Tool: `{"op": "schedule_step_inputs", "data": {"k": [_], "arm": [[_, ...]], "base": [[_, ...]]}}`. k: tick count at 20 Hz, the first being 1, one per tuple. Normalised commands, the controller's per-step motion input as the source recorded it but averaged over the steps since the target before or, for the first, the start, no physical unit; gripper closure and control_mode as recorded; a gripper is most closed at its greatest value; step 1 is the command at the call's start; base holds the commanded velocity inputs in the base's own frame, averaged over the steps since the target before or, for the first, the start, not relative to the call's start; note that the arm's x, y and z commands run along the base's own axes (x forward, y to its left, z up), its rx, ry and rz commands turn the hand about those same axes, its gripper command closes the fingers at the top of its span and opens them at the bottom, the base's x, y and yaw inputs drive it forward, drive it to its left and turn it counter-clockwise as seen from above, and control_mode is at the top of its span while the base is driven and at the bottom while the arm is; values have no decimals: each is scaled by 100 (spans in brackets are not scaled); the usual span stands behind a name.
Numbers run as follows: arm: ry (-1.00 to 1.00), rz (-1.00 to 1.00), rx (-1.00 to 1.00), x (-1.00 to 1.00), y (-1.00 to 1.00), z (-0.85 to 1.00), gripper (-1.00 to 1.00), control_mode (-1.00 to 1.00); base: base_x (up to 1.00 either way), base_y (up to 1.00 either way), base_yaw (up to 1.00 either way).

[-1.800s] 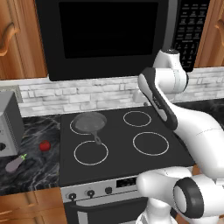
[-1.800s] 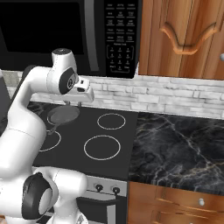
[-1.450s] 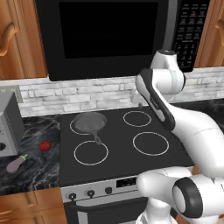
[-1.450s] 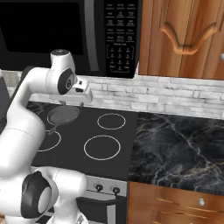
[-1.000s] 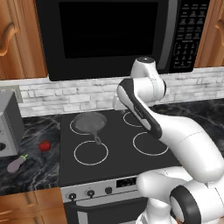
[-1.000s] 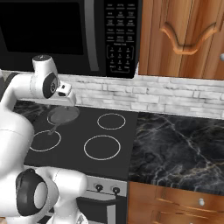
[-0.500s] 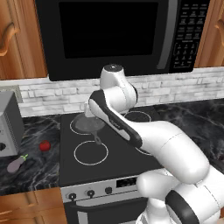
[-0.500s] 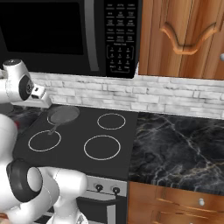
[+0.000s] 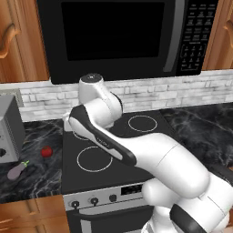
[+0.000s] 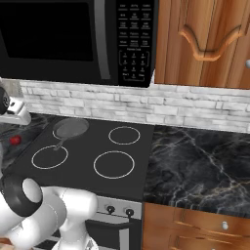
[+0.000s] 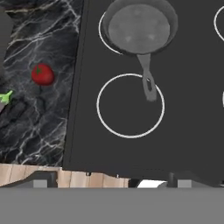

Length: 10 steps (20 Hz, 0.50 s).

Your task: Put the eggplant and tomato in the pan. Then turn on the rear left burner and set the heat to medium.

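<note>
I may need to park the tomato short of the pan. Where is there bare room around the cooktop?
Free: the front left ring, bare but for the pan's handle tip; the two right rings; the dark counter right of the cooktop. Crowded: the left counter, where the tomato and the eggplant lie beside a grey appliance. The pan fills the rear left burner.

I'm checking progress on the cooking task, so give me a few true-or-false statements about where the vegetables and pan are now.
1. The tomato lies on the counter left of the cooktop. True.
2. The eggplant is in the pan. False: it lies on the counter, and the pan is empty.
3. The pan sits on the rear left burner. True.
4. The pan's handle points toward the backsplash. False: it reaches over the front left burner.
5. The tomato touches the eggplant. False: they lie apart.
</note>
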Motion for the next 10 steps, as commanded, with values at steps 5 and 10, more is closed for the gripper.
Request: {"op": "schedule_step_inputs", "data": {"k": [5, 10], "arm": [[4, 0, 26, -26, 2, -32, -100, -100], [15, 10, 15, -1, 11, -44, -100, -100]], "base": [[0, 0, 0], [0, 0, 0]]}}
